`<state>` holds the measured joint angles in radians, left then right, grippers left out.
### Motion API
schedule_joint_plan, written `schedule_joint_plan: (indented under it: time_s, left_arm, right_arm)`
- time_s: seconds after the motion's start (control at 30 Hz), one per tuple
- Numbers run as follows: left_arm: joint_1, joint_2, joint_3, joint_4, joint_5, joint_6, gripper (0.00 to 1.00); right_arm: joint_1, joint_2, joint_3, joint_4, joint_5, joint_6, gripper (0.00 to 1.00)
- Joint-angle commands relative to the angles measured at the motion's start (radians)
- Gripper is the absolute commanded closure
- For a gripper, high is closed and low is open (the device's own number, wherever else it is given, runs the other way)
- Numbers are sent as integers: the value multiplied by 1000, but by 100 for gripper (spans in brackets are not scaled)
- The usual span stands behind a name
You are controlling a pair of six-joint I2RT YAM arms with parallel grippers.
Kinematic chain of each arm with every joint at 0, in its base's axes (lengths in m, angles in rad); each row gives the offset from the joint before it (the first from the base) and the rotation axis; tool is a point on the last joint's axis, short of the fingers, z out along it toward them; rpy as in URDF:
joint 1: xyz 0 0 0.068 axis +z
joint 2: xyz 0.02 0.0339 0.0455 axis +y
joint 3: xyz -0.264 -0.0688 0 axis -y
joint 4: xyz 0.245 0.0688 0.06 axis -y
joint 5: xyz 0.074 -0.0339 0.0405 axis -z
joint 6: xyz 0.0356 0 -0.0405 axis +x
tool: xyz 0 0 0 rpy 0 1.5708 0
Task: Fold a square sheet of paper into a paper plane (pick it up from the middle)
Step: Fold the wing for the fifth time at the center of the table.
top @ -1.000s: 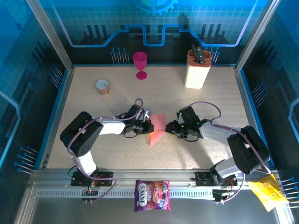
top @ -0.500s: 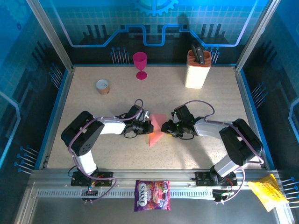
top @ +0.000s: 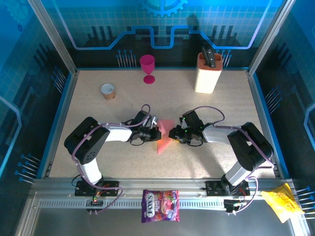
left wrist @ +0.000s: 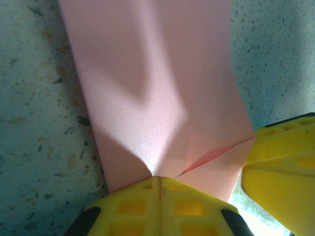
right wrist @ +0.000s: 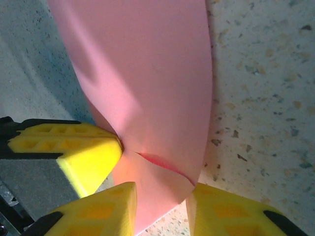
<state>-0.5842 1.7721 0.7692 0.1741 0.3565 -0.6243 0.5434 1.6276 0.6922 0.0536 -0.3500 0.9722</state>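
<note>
- We find the square sheet of paper [top: 164, 135] partly folded at the middle of the table [top: 221, 108], between both grippers.
- Left gripper [left wrist: 158, 179]: fingers closed together, pinching the sheet's edge.
- Right gripper [right wrist: 162, 209]: fingers apart, straddling the opposite edge.

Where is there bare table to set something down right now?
Free: the near strip of table between the arm bases and the paper; the back middle between goblet and knife block; the patch just in front of the cup. Crowded: the centre, where left claw and right claw meet on the paper.
</note>
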Motion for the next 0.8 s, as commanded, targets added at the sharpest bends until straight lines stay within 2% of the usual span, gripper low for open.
schedule_joint_plan:
  time_s: [0.0, 0.13, 0.3, 0.43, 0.5, 0.57, 0.67, 0.77]
  left_arm:
    - [11, 19, -21, 5, 16, 32, 94]
    - [15, 13, -17, 1, 19, 32, 94]
    - [23, 2, -2, -23, 20, 45, 94]
    - [29, -4, 4, -40, 16, 56, 94]
    - [32, -24, 4, -45, 10, 64, 92]
    - [31, -65, -2, -51, -7, 73, 86]
    - [19, -153, -30, -58, -56, 83, 70]
    - [-50, -251, -46, -115, -172, 128, 56]
  right_arm:
    - [4, 34, 21, 16, -20, 13, 73]
    - [3, 38, 21, 9, -16, 15, 86]
    - [1, 21, 10, 2, -5, 12, 90]
    - [-2, 9, 5, -6, 3, 13, 99]
    - [0, 3, 5, -6, 3, 16, 100]
    - [4, -9, 6, -14, 13, 24, 100]
    - [19, -33, 17, -52, 43, 31, 100]
    - [38, -63, 30, -100, 84, 35, 100]
